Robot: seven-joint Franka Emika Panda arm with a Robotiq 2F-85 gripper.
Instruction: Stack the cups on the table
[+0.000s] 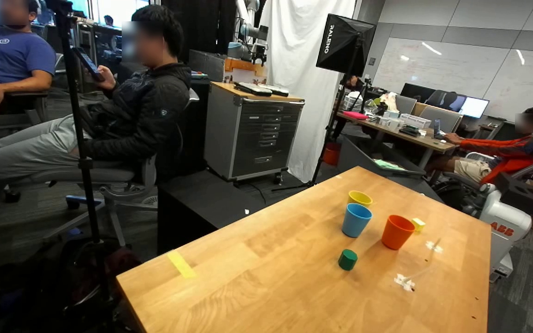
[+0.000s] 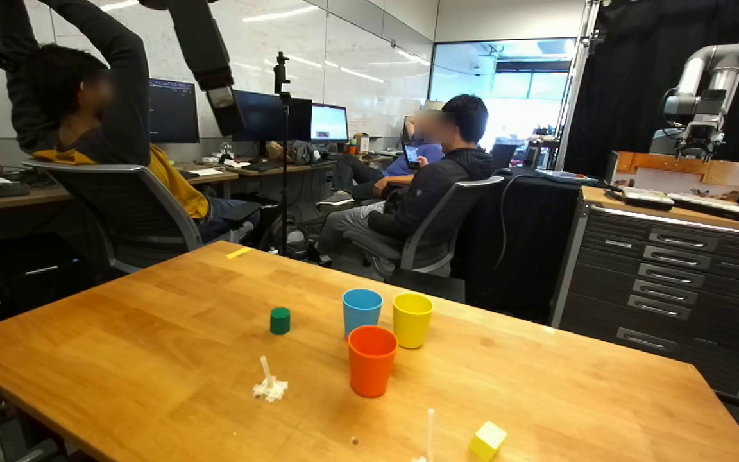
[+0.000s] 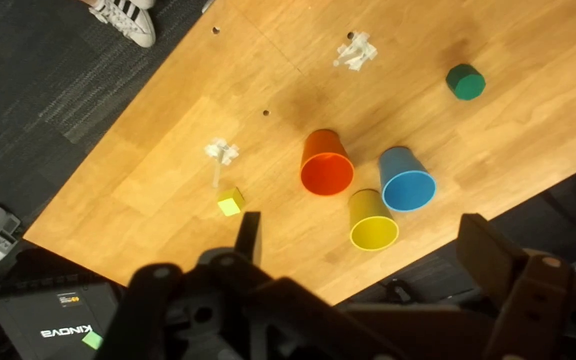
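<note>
Orange cup [image 1: 397, 232], blue cup [image 1: 356, 222] upright, unstacked on tabletop [image 1: 257, 277] in an exterior view. In an exterior view, yellow cup [image 2: 412, 323] near blue. Wrist view: tool [image 3: 360, 230] spread, empty; orange seems roomiest: centre, descend straight, nest in blue.

In an exterior view, I look out on a long whiteboard [image 2: 363, 96] streaked with light — and, just past the corner, a bright window [image 2: 462, 70] in a pale wall [image 2: 504, 19]. Elsewhere a white curtain [image 1: 294, 106] hangs beside a grey drawer cabinet [image 1: 266, 138]. My wrist view catches dark carpet [image 3: 93, 100].
</note>
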